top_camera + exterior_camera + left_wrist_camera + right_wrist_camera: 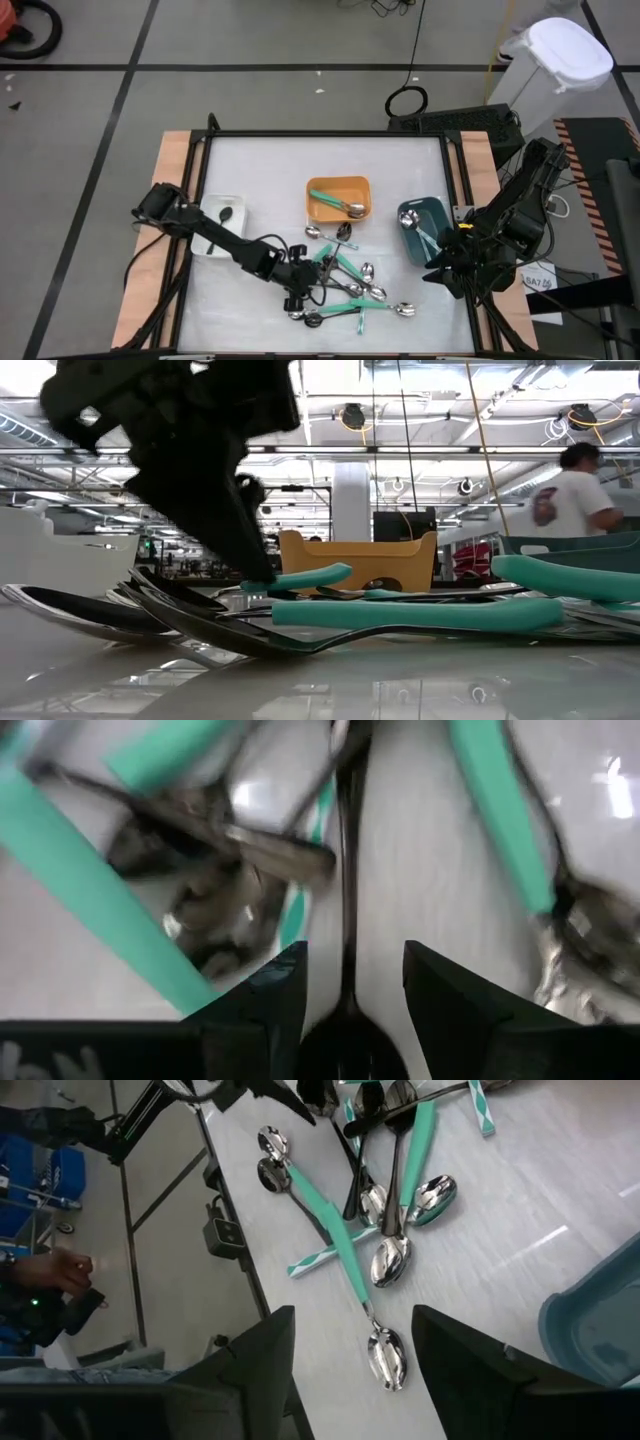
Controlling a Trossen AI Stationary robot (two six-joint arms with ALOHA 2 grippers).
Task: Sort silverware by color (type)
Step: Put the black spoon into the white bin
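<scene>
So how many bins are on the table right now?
3: a white bin at the left, an orange bin in the middle, and a dark teal bin at the right. None looks hidden.

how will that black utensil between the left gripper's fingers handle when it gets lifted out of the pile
The black utensil is thin and straight, so probably stiff and light. Its handle looks glossy and narrow, so it may slip or swivel between the left gripper fingers. Its far end seems to run into the tangled teal-handled spoons, so lifting could drag neighbours along.
</scene>
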